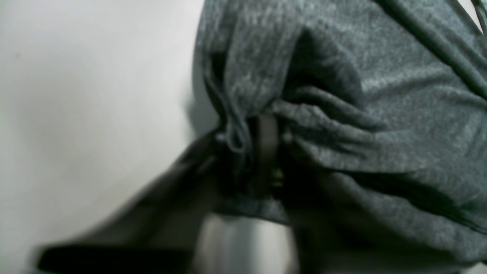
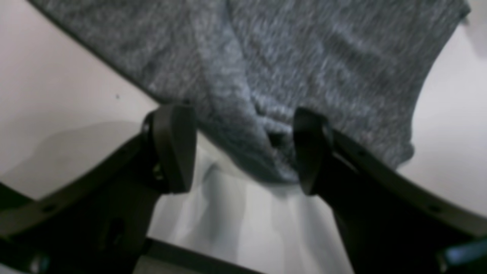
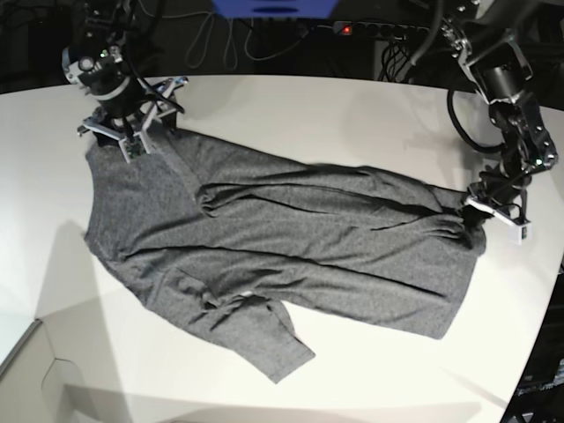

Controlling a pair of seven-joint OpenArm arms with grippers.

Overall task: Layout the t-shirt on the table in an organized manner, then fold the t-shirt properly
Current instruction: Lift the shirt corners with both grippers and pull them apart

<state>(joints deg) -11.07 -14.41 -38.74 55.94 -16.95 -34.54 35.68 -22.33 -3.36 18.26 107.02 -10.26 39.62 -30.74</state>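
The dark-grey t-shirt (image 3: 291, 238) lies spread across the white table (image 3: 352, 115), with a sleeve (image 3: 264, 339) pointing toward the front edge. My left gripper (image 3: 472, 217) sits at the shirt's right end. In the left wrist view it (image 1: 266, 152) is shut on a bunched fold of the t-shirt (image 1: 361, 125). My right gripper (image 3: 124, 144) hovers at the shirt's far-left corner. Seen from the right wrist, it (image 2: 243, 152) stands wide open, its black fingers (image 2: 175, 148) straddling the hem of the t-shirt (image 2: 289, 68) without pinching it.
A power strip (image 3: 370, 29) with a red light and cables runs behind the table's back edge. The table's curved front edge (image 3: 26, 348) drops off at the lower left. Bare white tabletop (image 3: 370, 388) stretches in front of the shirt.
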